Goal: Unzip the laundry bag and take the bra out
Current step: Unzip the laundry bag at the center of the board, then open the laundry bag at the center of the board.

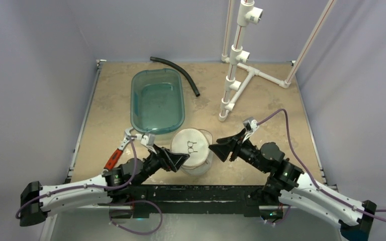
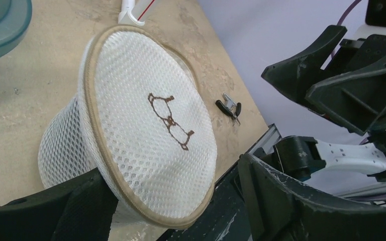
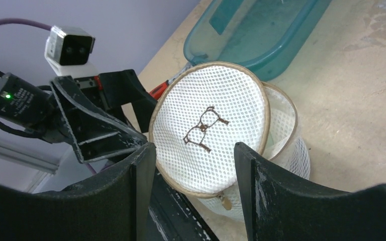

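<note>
Right wrist: laundry bag (image 3: 294, 150), lid (image 3: 211, 125) ajar

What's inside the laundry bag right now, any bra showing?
The lid is tilted up on one side. Through the gap only the white mesh inside the bag shows. No bra is visible; the lid and mesh hide the rest of the inside.

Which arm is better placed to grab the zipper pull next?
Right: the open right gripper faces the zipper pull on the laundry bag; the left gripper sits at the opposite side.
</note>
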`<state>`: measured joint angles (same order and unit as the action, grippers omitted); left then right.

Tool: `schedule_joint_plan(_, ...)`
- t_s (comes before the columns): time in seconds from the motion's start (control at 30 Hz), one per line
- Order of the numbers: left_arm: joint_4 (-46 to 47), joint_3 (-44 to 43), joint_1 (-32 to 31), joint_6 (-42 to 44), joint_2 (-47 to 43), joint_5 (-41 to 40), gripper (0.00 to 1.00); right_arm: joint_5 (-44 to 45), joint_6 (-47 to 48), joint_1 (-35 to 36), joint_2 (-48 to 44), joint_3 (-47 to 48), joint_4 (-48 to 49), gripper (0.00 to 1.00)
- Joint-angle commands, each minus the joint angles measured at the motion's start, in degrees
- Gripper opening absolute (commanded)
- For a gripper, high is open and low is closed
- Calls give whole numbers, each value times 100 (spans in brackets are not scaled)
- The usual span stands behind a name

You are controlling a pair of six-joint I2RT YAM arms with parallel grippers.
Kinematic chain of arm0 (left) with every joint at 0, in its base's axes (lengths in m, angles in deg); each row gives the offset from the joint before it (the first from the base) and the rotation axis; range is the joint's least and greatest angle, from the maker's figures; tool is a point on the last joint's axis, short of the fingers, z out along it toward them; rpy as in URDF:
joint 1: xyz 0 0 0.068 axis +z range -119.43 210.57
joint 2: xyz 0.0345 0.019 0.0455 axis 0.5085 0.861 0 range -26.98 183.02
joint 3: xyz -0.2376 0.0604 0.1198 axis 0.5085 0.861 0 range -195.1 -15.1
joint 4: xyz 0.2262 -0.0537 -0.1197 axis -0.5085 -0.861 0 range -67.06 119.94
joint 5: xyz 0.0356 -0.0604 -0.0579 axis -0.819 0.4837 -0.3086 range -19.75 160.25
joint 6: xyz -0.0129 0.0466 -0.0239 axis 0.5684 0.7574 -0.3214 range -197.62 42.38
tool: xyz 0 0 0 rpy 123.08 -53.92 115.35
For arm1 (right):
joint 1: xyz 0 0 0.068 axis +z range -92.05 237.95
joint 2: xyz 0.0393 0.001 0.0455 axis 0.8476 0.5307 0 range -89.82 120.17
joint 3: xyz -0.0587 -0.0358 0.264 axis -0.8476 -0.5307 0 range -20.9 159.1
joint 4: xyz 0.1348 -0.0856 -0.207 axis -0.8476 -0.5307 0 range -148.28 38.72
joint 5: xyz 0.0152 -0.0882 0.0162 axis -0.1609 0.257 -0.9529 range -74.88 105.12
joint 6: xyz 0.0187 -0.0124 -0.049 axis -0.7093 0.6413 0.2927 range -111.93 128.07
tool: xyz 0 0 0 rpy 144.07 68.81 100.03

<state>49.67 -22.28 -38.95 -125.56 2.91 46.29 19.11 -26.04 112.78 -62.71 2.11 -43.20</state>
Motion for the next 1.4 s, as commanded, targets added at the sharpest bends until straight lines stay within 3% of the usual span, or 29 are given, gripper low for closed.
schedule_joint_plan(0.0, -1771, -669, -27, -388, -342, -126, 83, 149, -197, -14, 14, -8, 98, 62)
schedule_joint_plan(0.17, -3733, -1334, -27, -742, -695, -479, 86, 184, -295, -8, -153, -96, -21, 62)
schedule_joint_plan(0.33, -5687, -2467, -27, -886, -434, -1012, 89, 163, -272, -11, -101, -4, -245, 62)
schedule_joint_plan(0.67, -5074, -2632, -27, -1257, -27, -1089, 88, 87, -287, -6, 111, 28, -85, 62)
schedule_joint_plan(0.83, -4762, -2640, -17, -1493, 491, -1089, 82, 15, -290, -8, 224, 11, -9, 61)
schedule_joint_plan(1.07, -4519, -2459, 191, -1555, 695, -1067, 65, -26, -268, -1, 221, 96, -51, 61)
schedule_joint_plan(1.37, -4350, -2141, 649, -1566, 818, -608, 59, 18, -242, -12, 88, 142, -188, 61)
